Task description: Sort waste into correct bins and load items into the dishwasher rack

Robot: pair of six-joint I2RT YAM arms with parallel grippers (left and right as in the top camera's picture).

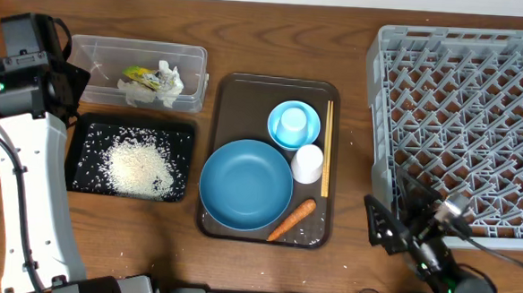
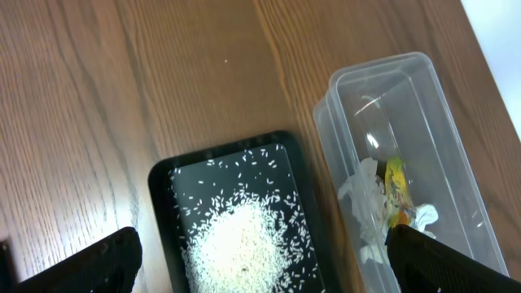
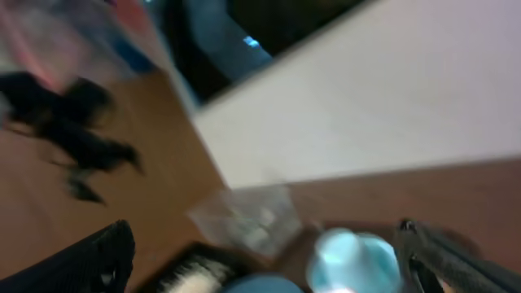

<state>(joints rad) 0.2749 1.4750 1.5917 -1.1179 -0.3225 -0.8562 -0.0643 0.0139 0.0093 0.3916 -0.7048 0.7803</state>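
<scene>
The clear tub [image 1: 194, 60] holds crumpled white paper [image 1: 164, 83] and a yellow-green wrapper [image 1: 141, 74]. In front of it, white rice [image 1: 139, 169] lies heaped in the black tray [image 1: 81, 159]. A large blue dish [image 1: 246, 183], a light-blue bowl [image 1: 294, 126], a white cup [image 1: 307, 163], wooden chopsticks [image 1: 327, 150] and an orange carrot [image 1: 292, 220] sit on a brown serving tray. My left gripper [image 2: 269, 268] hangs open and empty above the rice [image 2: 240, 240] and tub [image 2: 407, 89]. My right gripper [image 1: 397, 216] stands open and empty by the grey rack [image 1: 464, 130]; its wrist view is blurred.
The brown serving tray [image 1: 224, 100] lies mid-table between the bins and the rack. The rack fills the right side and reaches the table's right edge. Bare wood shows left of the black tray [image 2: 81, 122] and along the front edge.
</scene>
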